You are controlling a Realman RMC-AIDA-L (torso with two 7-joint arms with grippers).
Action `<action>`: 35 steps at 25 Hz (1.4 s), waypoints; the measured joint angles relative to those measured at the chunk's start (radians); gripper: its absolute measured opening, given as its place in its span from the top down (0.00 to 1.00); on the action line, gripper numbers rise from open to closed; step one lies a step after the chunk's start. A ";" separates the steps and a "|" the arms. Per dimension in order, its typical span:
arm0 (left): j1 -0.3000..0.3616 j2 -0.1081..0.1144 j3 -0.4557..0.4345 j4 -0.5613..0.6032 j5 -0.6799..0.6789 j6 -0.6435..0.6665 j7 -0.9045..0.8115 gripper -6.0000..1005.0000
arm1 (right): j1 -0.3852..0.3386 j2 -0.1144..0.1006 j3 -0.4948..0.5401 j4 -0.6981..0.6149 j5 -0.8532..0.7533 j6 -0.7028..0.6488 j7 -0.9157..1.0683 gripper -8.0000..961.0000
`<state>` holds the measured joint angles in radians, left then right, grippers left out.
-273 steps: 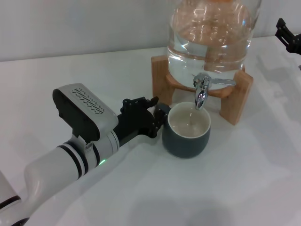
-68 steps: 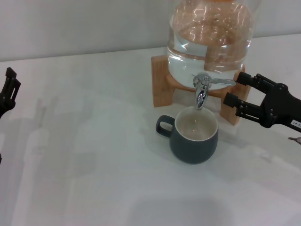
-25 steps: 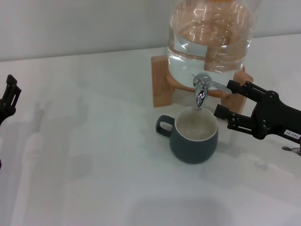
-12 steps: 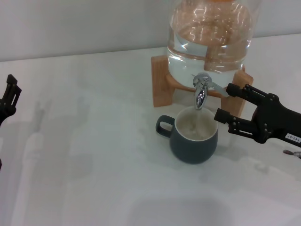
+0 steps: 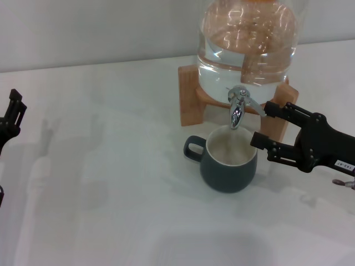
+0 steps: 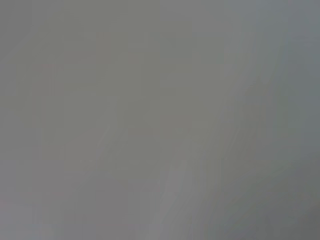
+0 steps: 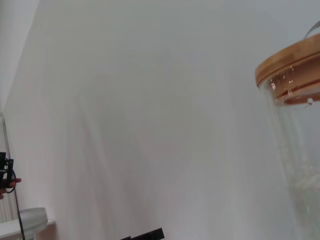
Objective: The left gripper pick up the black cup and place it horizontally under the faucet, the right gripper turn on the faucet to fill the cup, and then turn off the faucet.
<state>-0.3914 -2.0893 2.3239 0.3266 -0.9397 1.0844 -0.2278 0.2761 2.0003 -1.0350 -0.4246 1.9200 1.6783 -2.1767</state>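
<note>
Standing upright under the faucet (image 5: 238, 105), the black cup (image 5: 228, 165) shows a cream inside beside the wide-open right gripper (image 5: 265, 124).

From my station I see the left gripper (image 5: 12, 116) has let go of the black cup (image 5: 229, 162) and pulled back to the table's far left edge. The cup itself now sits a bit further right than when that gripper held its handle. The right gripper (image 5: 266, 126) has come in from the upper right corner, its 2 fingers spread, the upper one now against the faucet (image 5: 239, 105) lever, which has swung from level to sloping down toward the gripper.
</note>
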 joint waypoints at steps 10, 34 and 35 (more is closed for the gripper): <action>0.007 0.000 0.001 0.001 0.005 0.000 -0.004 0.21 | 0.000 0.000 0.001 0.000 -0.007 0.000 0.000 0.13; 0.005 0.000 0.003 -0.005 0.003 0.000 -0.004 0.21 | -0.018 0.002 0.029 0.003 0.014 0.036 -0.002 0.13; 0.004 0.000 0.003 -0.005 0.003 0.000 -0.004 0.21 | -0.018 0.002 0.027 0.001 0.013 0.040 -0.002 0.13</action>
<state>-0.3873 -2.0893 2.3272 0.3212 -0.9368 1.0844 -0.2317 0.2581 2.0019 -1.0077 -0.4233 1.9330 1.7182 -2.1787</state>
